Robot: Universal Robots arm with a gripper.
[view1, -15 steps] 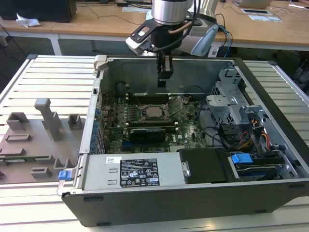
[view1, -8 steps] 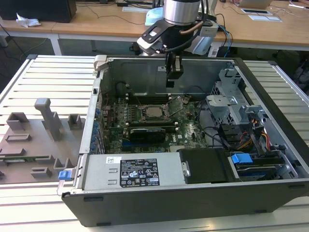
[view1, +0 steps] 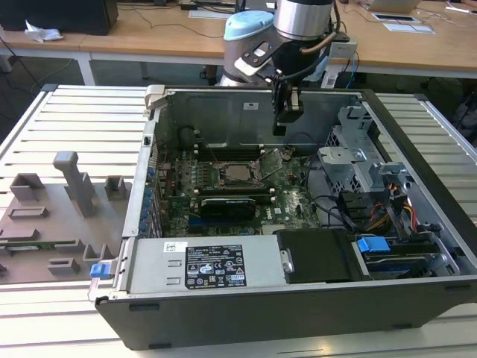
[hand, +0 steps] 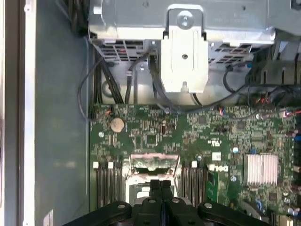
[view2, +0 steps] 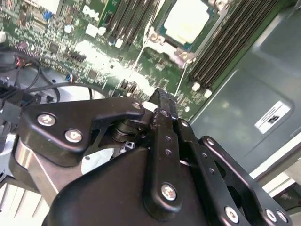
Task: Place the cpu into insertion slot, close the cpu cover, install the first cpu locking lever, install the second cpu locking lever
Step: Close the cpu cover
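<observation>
The cpu [view2: 188,21] sits in the insertion slot [view2: 178,52], below and toward the exterior view's left of my gripper [view1: 280,125] (fingers [hand: 155,187] pressed together, holding nothing).

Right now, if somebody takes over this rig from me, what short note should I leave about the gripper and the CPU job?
Gripper: shut, nothing between its fingers, above the board close to the slot.
Cpu: lies flat in the slot, silvery top up.
Cover: raised and tilted, at the exterior view's right of the slot.
Done: cpu appears placed.
Left: cover is not closed. With the cover up, neither lever can be locked yet.
</observation>
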